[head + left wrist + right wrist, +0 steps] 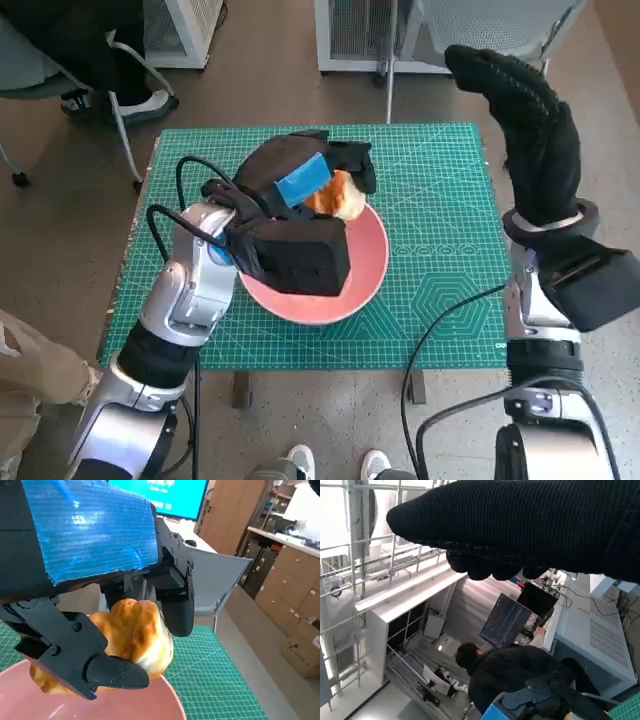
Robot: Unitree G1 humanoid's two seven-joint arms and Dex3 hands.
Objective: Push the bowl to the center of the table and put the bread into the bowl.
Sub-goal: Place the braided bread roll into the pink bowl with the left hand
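Observation:
A pink bowl (365,265) sits near the middle of the green cutting mat (440,250). My left hand (300,180), black with blue tape, hangs over the bowl's far rim and holds a golden piece of bread (338,198) just above the bowl. In the left wrist view the black fingers (115,672) wrap the bread (135,635) over the pink bowl (145,705). My right hand (530,110), in the black glove, is raised high over the table's right edge with nothing in it, fingers extended; the glove (530,525) fills the top of the right wrist view.
The mat covers the small table; its right half (450,200) is bare. Chair legs and a person's feet (130,100) show beyond the far left corner, a white cabinet (360,35) behind the table. A person in black (520,675) sits at a monitor in the right wrist view.

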